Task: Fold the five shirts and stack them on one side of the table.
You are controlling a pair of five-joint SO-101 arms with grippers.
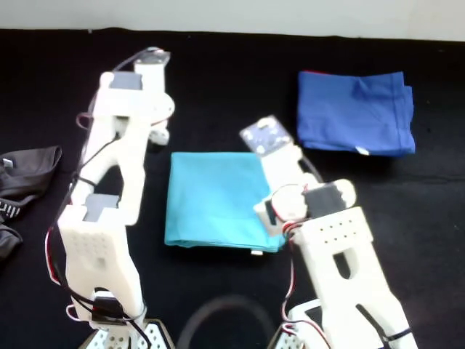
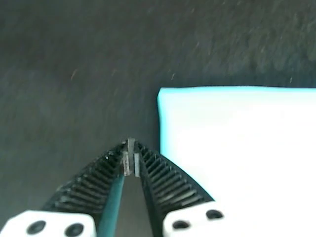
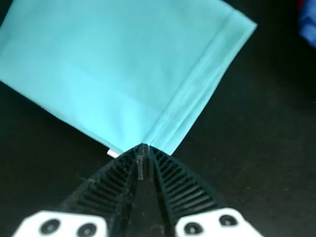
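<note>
worktop: covered in black cloth, matte and slightly fuzzy, with lint specks in the left wrist view.

teal shirt: lies at the middle of the worktop between the two arms. folded to a flat, near-square panel. thin smooth fabric with crisp straight edges. stitched double hem runs along one side. small white tag sticks out at the corner nearest the right arm's base.

blue shirt: folded, far right of the worktop, well apart from the teal one. softer and more rumpled, with creases on top. a thin red edge peeks out at its far corner.

dark garments: crumpled and unfolded in a heap at the left edge, partly cut off by the frame.

left gripper: ribbed black jaws together. it sits over bare black cloth just beside the far left corner of the teal shirt, not touching it.

right gripper: ribbed black jaws together, tips right at the tagged corner of the teal shirt. cannot tell if any cloth is pinched between them.

obstruction: from above, the white right arm overhangs the teal shirt's right edge and hides part of it.
</note>
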